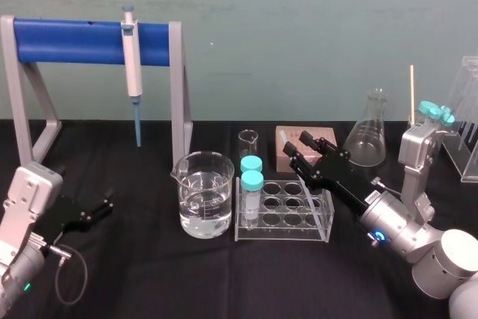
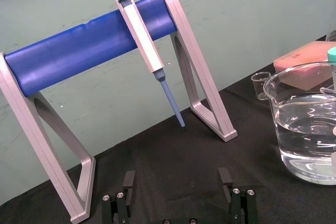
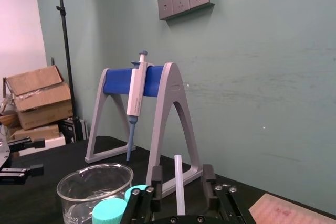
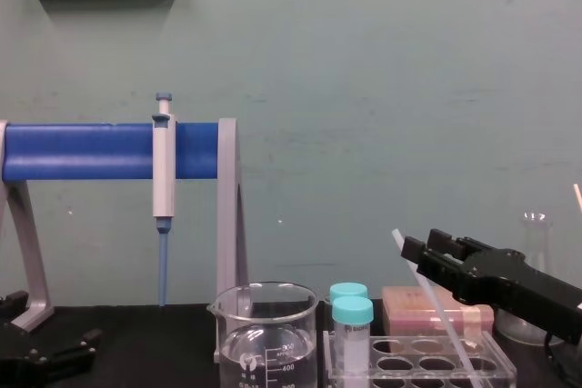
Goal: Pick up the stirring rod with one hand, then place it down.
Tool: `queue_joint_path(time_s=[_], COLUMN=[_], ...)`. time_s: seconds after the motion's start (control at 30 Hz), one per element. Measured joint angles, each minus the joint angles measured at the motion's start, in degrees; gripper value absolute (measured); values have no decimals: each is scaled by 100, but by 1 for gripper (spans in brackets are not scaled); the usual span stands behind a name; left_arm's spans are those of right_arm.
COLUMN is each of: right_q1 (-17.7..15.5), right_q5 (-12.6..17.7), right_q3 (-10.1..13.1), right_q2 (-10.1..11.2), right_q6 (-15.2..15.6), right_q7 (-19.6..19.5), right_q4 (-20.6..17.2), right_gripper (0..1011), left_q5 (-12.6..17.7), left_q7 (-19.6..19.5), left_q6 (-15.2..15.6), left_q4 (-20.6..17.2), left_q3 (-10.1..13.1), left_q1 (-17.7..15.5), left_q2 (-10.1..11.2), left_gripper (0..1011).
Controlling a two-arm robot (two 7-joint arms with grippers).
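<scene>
Right gripper, jaws half open, straddles the stirring rod leaning toward 11 o'clock from the rack, apparently letting the rod go. Left gripper sits parked at 8 o'clock, jaws apart.

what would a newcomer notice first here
The tall stand with its blue bar at the back left, a pipette hanging from it. Then mid-table the right gripper, jaws open around the stirring rod leaning in the tube rack beside a beaker of clear liquid. The left gripper sits open at the near left.
</scene>
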Motion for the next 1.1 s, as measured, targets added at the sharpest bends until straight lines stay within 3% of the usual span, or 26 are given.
queue_joint_path(time_s=[0.57,0.93,1.1], right_q1=[0,-5,-134], right_q5=[6,-4,-101], right_q3=[0,2,149], right_q2=[0,7,103], right_q6=[-6,-13,-145], right_q7=[6,2,-369], right_q4=[0,-22,-471], right_gripper=[972,1003,1003], left_q5=[0,0,0], left_q7=[0,0,0], left_q6=[0,0,0], left_q4=[0,0,0], left_q3=[0,0,0], left_q1=[0,0,0], left_q2=[0,0,0], left_gripper=[1000,1000,1000])
